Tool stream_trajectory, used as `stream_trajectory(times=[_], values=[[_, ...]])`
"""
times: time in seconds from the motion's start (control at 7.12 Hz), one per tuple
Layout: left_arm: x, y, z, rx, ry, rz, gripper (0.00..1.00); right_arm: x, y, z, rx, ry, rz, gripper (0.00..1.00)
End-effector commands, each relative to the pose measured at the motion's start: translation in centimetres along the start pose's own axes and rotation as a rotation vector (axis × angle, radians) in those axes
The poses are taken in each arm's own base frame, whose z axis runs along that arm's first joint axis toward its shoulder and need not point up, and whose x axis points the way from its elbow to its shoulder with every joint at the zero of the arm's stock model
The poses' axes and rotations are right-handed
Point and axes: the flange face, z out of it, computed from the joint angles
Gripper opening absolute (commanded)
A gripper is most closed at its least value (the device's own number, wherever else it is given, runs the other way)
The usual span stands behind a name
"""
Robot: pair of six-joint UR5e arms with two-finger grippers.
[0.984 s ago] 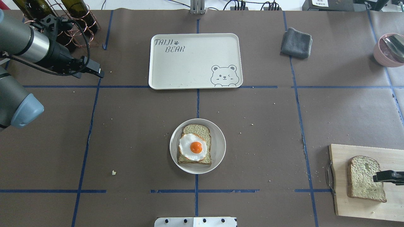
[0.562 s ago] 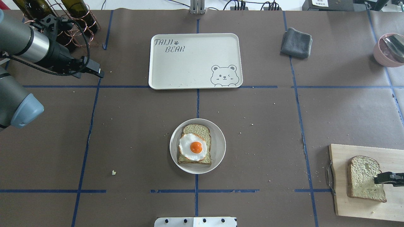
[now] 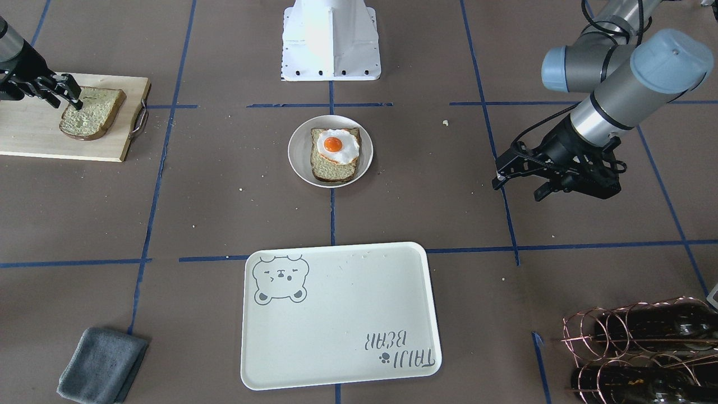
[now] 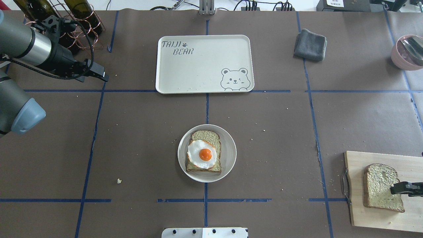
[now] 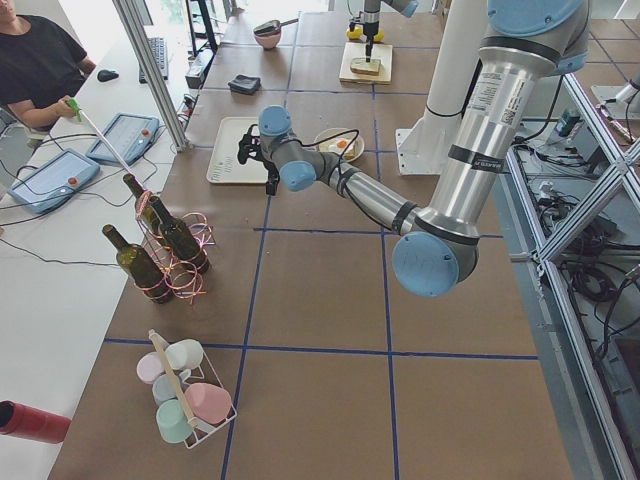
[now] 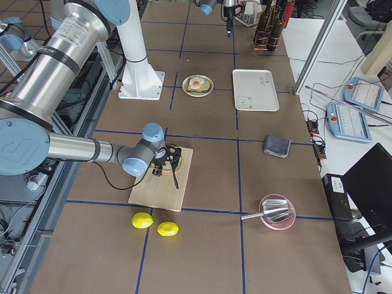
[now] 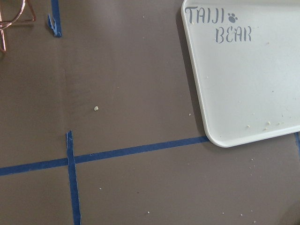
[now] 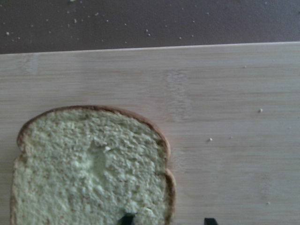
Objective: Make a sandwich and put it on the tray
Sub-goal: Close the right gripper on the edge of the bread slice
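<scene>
A bread slice (image 4: 205, 136) topped with a fried egg (image 4: 202, 153) lies on a round cream plate (image 4: 231, 155) at mid-table. A second bread slice (image 4: 380, 185) lies flat on the wooden cutting board (image 4: 363, 215) at the right. My right gripper (image 4: 395, 189) is closing and low over that slice. In the right wrist view one fingertip (image 8: 125, 218) is on the slice (image 8: 89, 168) and the other is just past its crust, over the board. The bear tray (image 4: 198, 66) is empty at the far centre. My left gripper (image 4: 104, 76) is open and empty, left of the tray.
A grey folded cloth (image 4: 310, 44) lies right of the tray. A pink bowl with a metal utensil in it (image 4: 406, 53) is at the far right edge. A copper rack with wine bottles (image 4: 66, 19) stands at the far left, behind my left arm. Two lemons (image 6: 142, 220) lie beside the board.
My right gripper has shifted slightly toward the robot over the board's bread slice. The left arm, plate and tray have not moved.
</scene>
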Motion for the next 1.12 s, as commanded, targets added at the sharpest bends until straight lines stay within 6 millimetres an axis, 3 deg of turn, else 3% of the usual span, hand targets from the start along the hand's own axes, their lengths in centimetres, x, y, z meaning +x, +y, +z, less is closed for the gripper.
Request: stream_trajectory(times=[0.0,0.28,0.42,0.98], values=[[0.0,0.0,0.0,0.0,0.0,0.0,1.0,-0.1,0.1,0.1,-0.007,-0.001,-0.003,0.5],[0.0,0.0,-0.1,0.002,0.0,0.001,1.0,0.0,0.2,0.1,-0.01,0.0,-0.003,0.16],[0.0,0.0,0.0,0.001,-0.001,0.0,1.0,-0.2,0.3,0.2,-0.014,0.0,-0.008,0.04],[0.0,0.0,0.0,0.001,-0.001,0.0,1.0,-1.0,0.3,-0.6,0.003,-0.044,-0.025,0.0]])
